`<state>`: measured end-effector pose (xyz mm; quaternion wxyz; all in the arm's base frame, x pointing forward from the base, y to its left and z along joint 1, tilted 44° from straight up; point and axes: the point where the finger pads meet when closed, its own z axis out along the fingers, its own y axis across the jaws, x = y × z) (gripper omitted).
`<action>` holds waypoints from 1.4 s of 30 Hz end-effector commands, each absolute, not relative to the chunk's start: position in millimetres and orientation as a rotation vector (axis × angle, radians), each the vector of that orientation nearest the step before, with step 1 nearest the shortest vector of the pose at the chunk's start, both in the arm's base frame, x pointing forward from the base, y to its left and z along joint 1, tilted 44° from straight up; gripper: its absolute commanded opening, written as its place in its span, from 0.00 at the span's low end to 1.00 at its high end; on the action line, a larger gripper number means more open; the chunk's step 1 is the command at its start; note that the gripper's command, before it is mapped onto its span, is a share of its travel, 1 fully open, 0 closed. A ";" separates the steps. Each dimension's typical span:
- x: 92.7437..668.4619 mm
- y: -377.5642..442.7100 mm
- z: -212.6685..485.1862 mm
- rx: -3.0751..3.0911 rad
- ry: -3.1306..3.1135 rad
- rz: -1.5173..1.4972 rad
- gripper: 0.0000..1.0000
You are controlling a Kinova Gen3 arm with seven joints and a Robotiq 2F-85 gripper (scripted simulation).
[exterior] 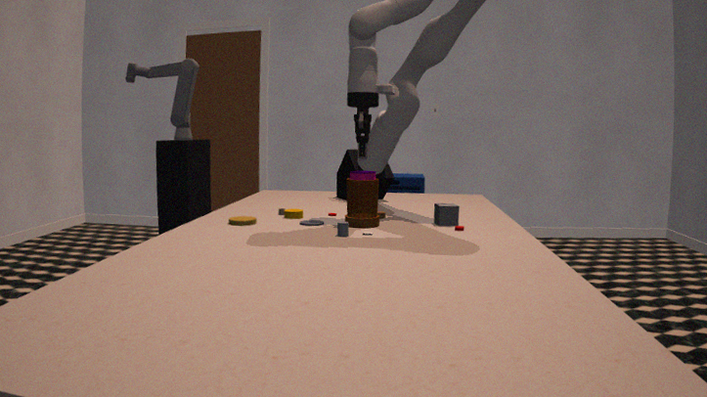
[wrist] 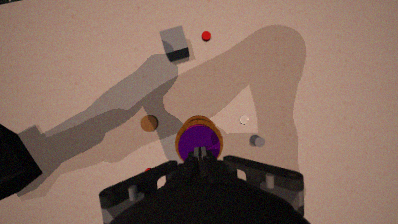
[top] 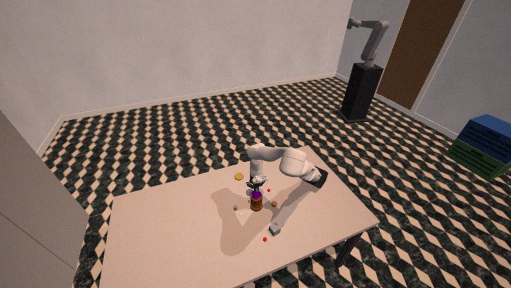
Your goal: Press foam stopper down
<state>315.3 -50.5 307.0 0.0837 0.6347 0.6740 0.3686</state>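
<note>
Tan table (exterior: 338, 326) carries brown jar (exterior: 362, 204), grey cube (exterior: 446, 213), yellow discs (exterior: 242, 220), red dots (top: 264, 239), small grey cylinder (exterior: 342, 229).

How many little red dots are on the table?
2. One red dot lies beside the gray cube. The other red dot lies close to the jar, on the side toward the arm. More could be hidden beneath that arm.
</note>
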 end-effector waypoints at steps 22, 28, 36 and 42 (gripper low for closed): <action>329.4 -39.7 288.3 1.894 2.010 1.100 0.00; 330.8 -38.8 286.5 1.894 2.010 1.100 0.00; 331.0 -38.7 286.4 1.894 2.010 1.100 0.00; 331.3 -38.5 285.9 1.894 2.010 1.100 0.00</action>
